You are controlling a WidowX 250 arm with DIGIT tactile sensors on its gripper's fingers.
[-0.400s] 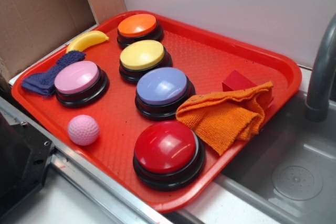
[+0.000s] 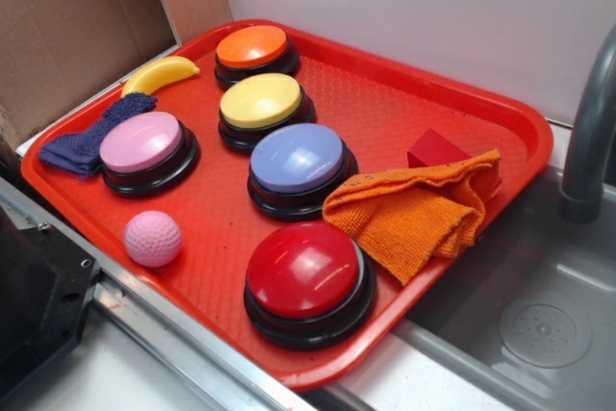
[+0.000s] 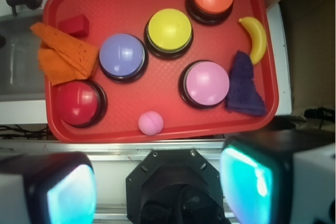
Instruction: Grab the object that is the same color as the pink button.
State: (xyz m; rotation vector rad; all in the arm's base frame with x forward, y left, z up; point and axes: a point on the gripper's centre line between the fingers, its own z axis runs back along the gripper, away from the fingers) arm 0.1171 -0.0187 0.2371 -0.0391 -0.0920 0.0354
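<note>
Exterior view: pink ball [image 2: 153, 238], small, pale, dimpled, sits on red tray [image 2: 404, 113] at its near edge, just beside pink button [image 2: 142, 142]. Gripper [image 3: 157, 184] high above, fingers [image 3: 71, 192] well apart, holding nothing.

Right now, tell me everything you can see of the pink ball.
The pink ball is small, light pink and dimpled like a golf ball, far smaller than the buttons. It sits free on the red tray near its front edge, between the pink button and the red button, touching neither. Nothing grips it.
</note>
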